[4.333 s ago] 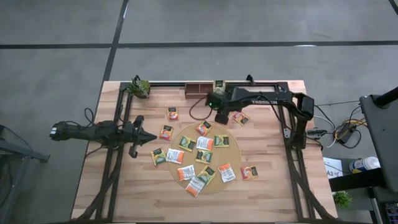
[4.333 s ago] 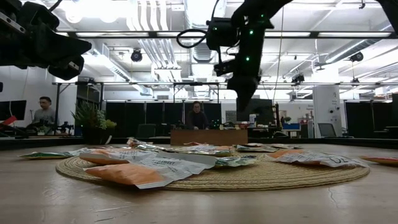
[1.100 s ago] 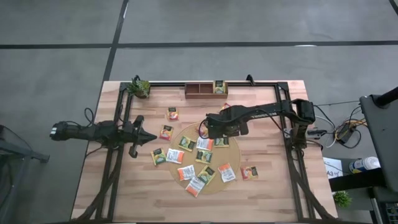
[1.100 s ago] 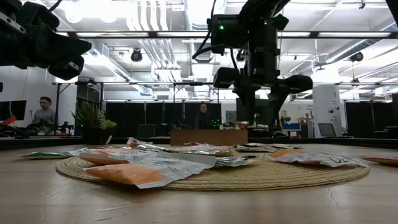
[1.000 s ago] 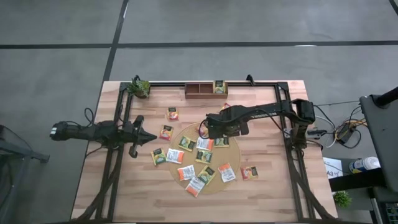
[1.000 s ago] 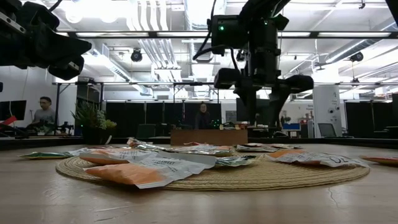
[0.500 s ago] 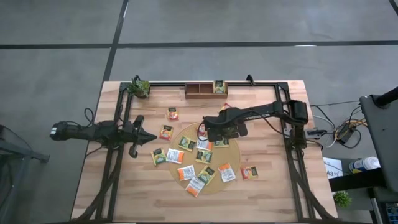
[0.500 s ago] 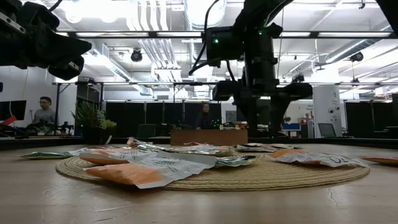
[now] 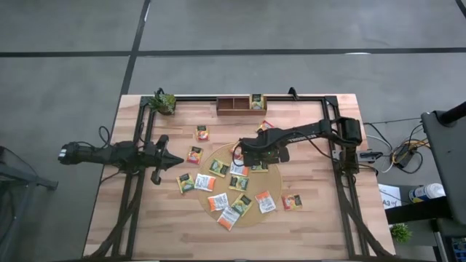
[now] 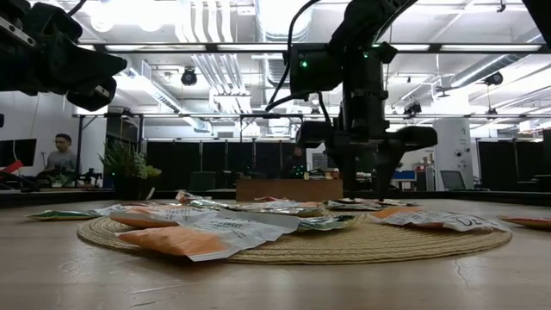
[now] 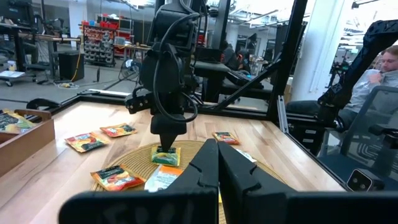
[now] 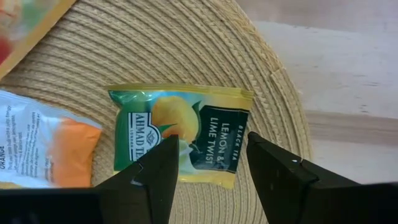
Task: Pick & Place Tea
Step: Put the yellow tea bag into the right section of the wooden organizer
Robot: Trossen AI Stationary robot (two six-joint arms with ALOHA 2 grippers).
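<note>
The right claw point(image 12: 208, 165), fingers spread, hung directly above the green lemon sachet point(image 12: 180, 134) at the mat's point(image 9: 273, 178) one o'clock edge, straddling its long axis, while the left claw point(image 9: 175, 160), pressed together, waited well apart.

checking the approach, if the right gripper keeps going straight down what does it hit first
Most likely the green lemon sachet on the mat: the open right gripper points down at it, fingers either side.

Roughly sixteen tea sachets point(image 9: 218, 201) visible, some hidden under the arm; one round mat point(image 9: 271, 184), one wooden tray point(image 9: 234, 105), one small plant point(image 9: 163, 102), two arms.
</note>
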